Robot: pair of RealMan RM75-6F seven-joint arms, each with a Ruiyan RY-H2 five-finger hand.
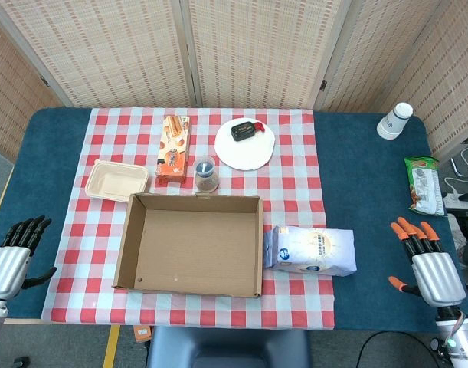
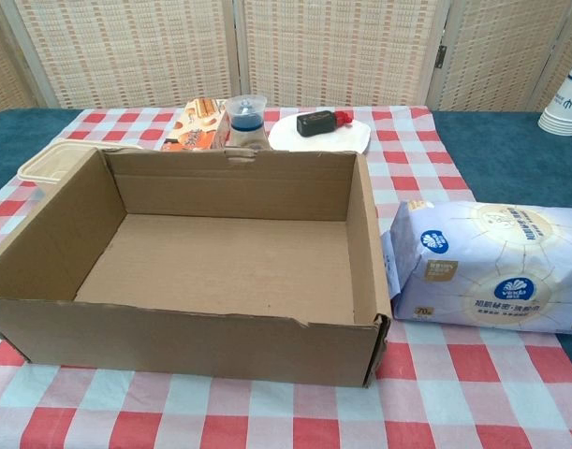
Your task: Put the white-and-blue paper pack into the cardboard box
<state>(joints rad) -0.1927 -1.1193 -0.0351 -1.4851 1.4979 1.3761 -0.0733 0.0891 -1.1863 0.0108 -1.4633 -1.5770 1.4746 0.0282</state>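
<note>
Left hand (image 1: 15,257): dark fingers (image 1: 31,228) spread apart, nothing between them, released. It sits off the near left corner of the table (image 1: 356,161), over the edge, well apart from everything on the cloth. Seen in the head view only.

Right hand (image 1: 431,264): orange-tipped fingers (image 1: 414,230) also spread and released, holding nothing. It sits off the near right edge of the table, near the paper pack but not touching it. Head view only.

Paper pack (image 1: 310,251): white and blue, lying flat on the checked cloth (image 1: 295,153), just beside the right wall of the cardboard box (image 1: 189,285). It is outside the box; whether it touches the wall I cannot tell. In the chest view the pack (image 2: 491,267) shows blue round logos and print on its near face.

Cardboard box: open-topped, inside bare in both views, standing on the near middle of the cloth.

Behind the box: a beige tray (image 1: 117,181) at the far left corner, an orange snack box (image 1: 173,149) lying lengthwise, a clear cup (image 1: 206,175) with dark contents just beyond the back wall, and a white plate (image 1: 244,144) carrying a small black object (image 1: 244,130) with a red part.

On the bare blue table to the right: a white cup stack (image 1: 394,120) near the far corner and a green snack bag (image 1: 423,184) by the right edge.
</note>
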